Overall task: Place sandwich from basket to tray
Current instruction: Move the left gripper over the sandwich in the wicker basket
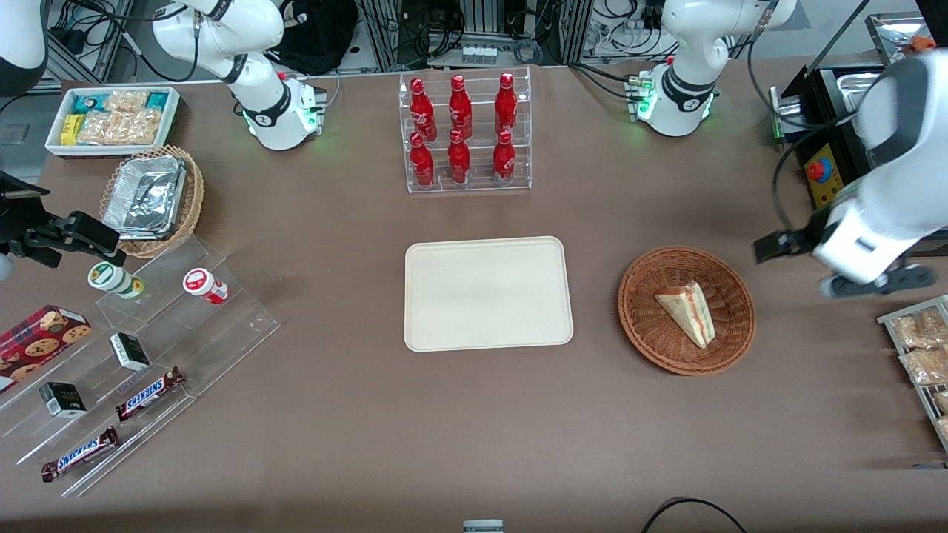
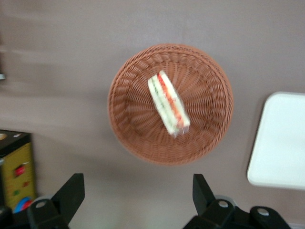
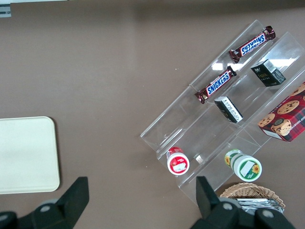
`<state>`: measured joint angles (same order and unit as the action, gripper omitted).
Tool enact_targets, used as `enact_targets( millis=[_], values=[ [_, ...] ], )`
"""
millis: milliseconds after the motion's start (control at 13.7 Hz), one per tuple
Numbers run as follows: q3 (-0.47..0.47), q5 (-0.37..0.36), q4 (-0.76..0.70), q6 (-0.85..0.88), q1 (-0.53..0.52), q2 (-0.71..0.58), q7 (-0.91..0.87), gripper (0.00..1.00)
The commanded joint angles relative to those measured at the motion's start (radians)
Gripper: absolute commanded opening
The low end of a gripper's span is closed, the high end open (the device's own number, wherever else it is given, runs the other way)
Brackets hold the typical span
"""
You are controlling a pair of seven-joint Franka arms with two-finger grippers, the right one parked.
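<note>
The sandwich (image 1: 687, 312), a pale wedge with red and green filling along its edge, lies in the round reddish-brown wicker basket (image 1: 643, 296). The cream tray (image 1: 489, 292) lies flat beside the basket, toward the parked arm's end, with nothing on it. My left gripper (image 1: 829, 266) hangs above the table beside the basket, toward the working arm's end. It is open and holds nothing. In the left wrist view the sandwich (image 2: 168, 102) lies in the basket (image 2: 128, 129), ahead of the open gripper (image 2: 137, 188), and a corner of the tray (image 2: 281, 143) shows. The tray (image 3: 26, 155) also shows in the right wrist view.
A clear rack of red bottles (image 1: 465, 133) stands farther from the front camera than the tray. A black control box with a red button (image 1: 822, 170) and a rack of snack packets (image 1: 922, 355) flank the gripper. An acrylic snack stand (image 1: 133, 355) lies toward the parked arm's end.
</note>
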<state>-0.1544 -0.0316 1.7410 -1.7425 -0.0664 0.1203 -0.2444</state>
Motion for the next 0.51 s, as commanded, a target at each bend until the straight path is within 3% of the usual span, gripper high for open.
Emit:
enact_targets(
  millis=[0,438],
  values=[
    [-0.031,0.001,0.188,-0.199,-0.012,-0.054,-0.154,1.00],
    [-0.073,-0.001,0.414,-0.521,-0.015,-0.030,-0.472,1.00]
  ],
)
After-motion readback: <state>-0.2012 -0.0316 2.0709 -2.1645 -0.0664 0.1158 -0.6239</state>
